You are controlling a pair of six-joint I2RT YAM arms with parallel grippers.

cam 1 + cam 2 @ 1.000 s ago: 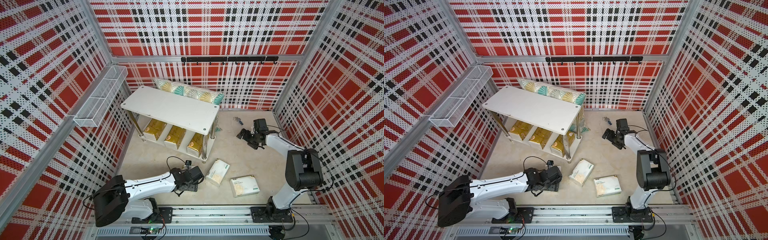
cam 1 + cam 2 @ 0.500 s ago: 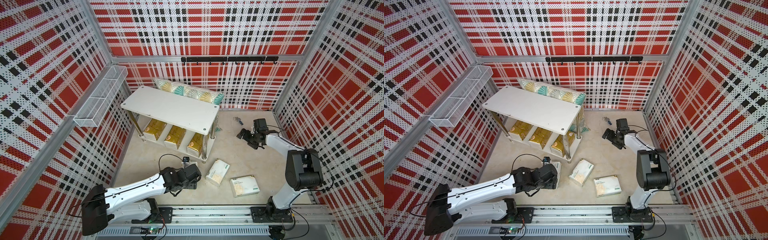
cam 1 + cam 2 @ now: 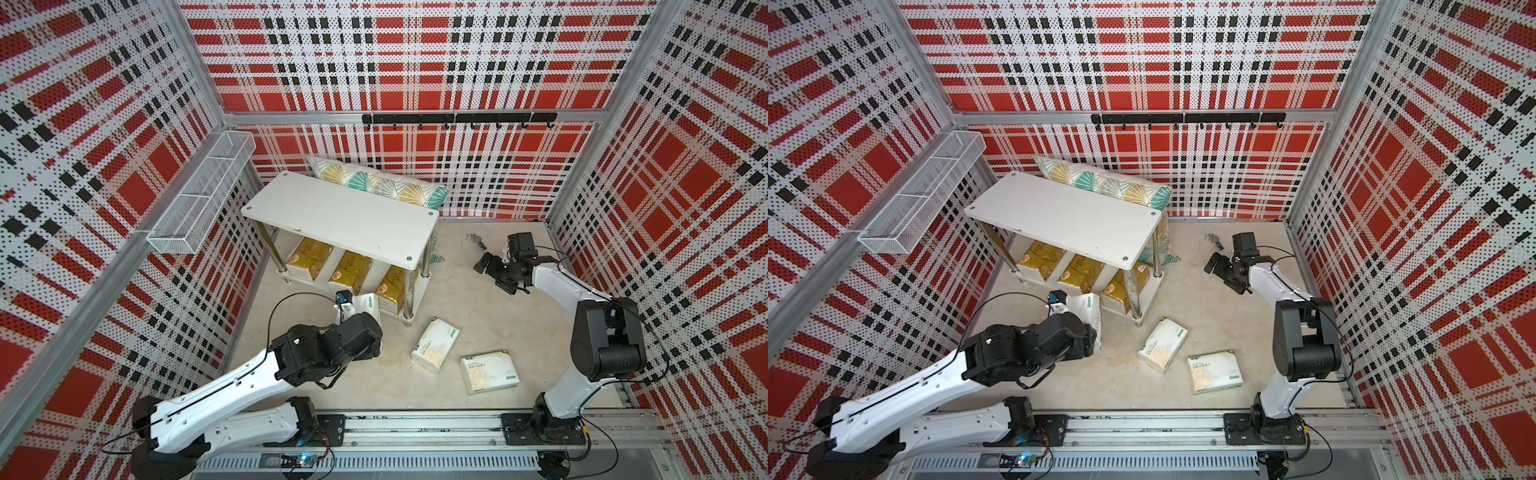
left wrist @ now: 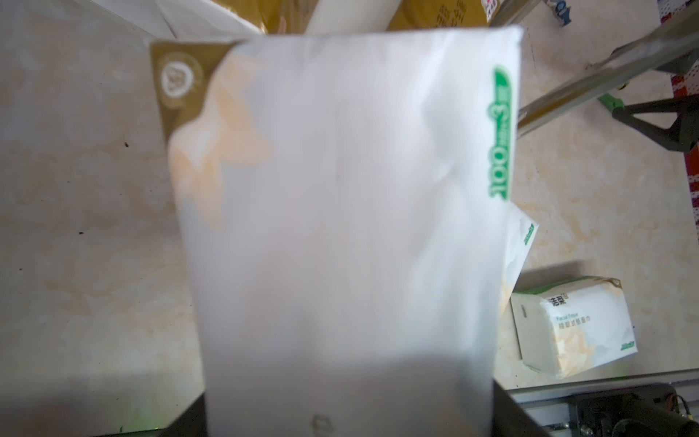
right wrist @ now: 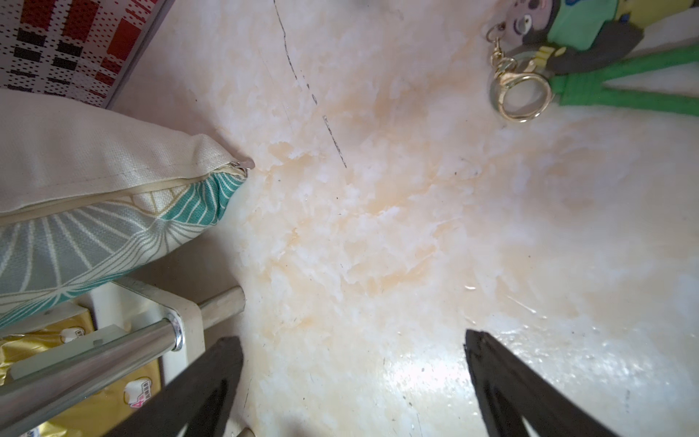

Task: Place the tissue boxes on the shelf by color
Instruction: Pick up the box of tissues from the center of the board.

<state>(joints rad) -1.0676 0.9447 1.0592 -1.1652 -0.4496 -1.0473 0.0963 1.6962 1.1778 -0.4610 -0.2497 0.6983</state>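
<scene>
Left claw (image 3: 360, 323) clamped on white pack (image 3: 369, 305), in both top views just before shelf (image 3: 340, 216); gold packs (image 3: 309, 257) fill lower tier. Left wrist: pack fills frame, blurred. Right wrist: right claw (image 5: 353, 378) apart over floor (image 5: 378, 227). Advice: rise clear of top board's edge, then lay pack flat.

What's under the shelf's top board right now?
Three gold tissue packs side by side on the lower tier of the shelf. Its top board covers their far ends and whatever lies behind them.
</scene>
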